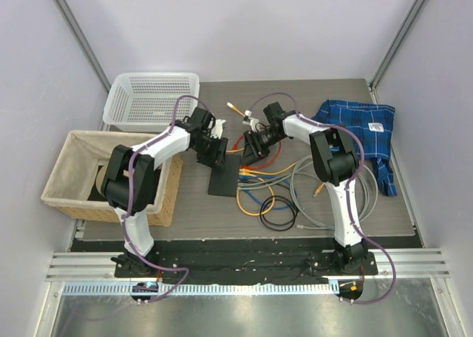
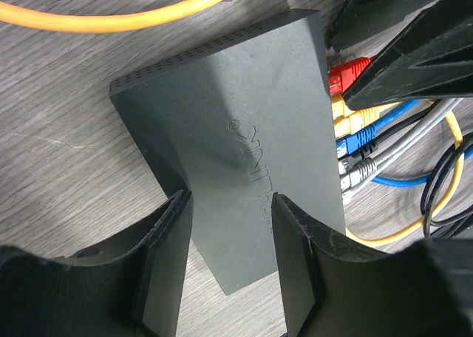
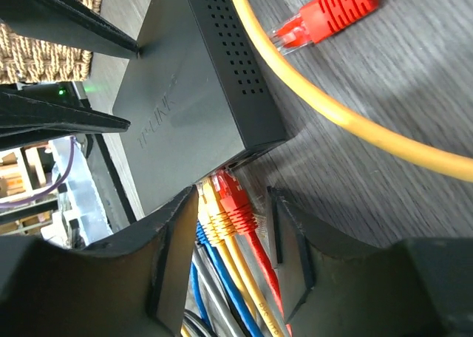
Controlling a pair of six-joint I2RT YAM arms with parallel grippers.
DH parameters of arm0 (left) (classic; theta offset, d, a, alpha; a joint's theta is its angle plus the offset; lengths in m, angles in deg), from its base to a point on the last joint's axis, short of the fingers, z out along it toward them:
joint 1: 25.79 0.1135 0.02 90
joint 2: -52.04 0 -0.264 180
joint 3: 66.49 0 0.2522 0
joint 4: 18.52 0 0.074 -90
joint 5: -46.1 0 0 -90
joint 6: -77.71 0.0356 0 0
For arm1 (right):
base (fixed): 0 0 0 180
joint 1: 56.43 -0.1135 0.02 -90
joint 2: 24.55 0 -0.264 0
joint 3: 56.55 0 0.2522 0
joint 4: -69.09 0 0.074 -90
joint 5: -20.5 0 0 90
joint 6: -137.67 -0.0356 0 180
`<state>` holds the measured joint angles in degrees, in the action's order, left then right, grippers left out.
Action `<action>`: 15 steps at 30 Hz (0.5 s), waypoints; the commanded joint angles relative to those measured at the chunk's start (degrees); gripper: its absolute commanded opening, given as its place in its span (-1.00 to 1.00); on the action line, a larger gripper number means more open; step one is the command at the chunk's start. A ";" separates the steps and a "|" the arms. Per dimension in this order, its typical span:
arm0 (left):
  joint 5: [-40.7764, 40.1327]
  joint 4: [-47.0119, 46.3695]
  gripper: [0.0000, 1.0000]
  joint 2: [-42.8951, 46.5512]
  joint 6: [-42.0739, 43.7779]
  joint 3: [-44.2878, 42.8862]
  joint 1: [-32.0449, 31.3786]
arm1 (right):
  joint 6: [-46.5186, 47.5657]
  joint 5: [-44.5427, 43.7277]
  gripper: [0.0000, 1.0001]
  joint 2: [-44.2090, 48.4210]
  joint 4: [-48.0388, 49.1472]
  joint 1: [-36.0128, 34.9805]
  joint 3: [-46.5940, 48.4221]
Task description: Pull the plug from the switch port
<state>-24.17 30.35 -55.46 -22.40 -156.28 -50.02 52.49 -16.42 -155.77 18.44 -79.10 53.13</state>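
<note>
Black switch under left tool, parted; right tool parted, straddling red plug.

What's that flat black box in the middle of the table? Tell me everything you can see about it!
The switch is a flat, matte-black rectangular box, plastic by the look, lying flat on the grey wood-grain table. A logo marks its top, and rows of small vent holes run along its sides. One edge holds a row of plugs: red, yellow, blue and grey. The left fingers are over the switch's top; I cannot tell whether they touch it.
</note>
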 commanded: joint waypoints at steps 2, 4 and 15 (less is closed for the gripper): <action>0.66 1.71 0.04 -2.09 1.23 -0.70 0.41 | 1.86 1.06 -0.08 -1.58 -1.44 -0.53 2.08; 0.84 1.54 0.03 -2.45 1.14 -0.52 0.50 | 1.68 0.45 -0.14 -2.02 -1.26 -0.70 2.43; 1.19 0.66 0.04 -3.50 0.97 0.09 0.50 | 1.51 -3.33 -0.38 -2.99 -0.91 -1.67 2.96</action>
<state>-22.64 30.63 -56.05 -22.32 -156.66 -49.67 52.99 -16.25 -157.34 17.48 -79.74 54.29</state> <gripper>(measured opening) 0.516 0.344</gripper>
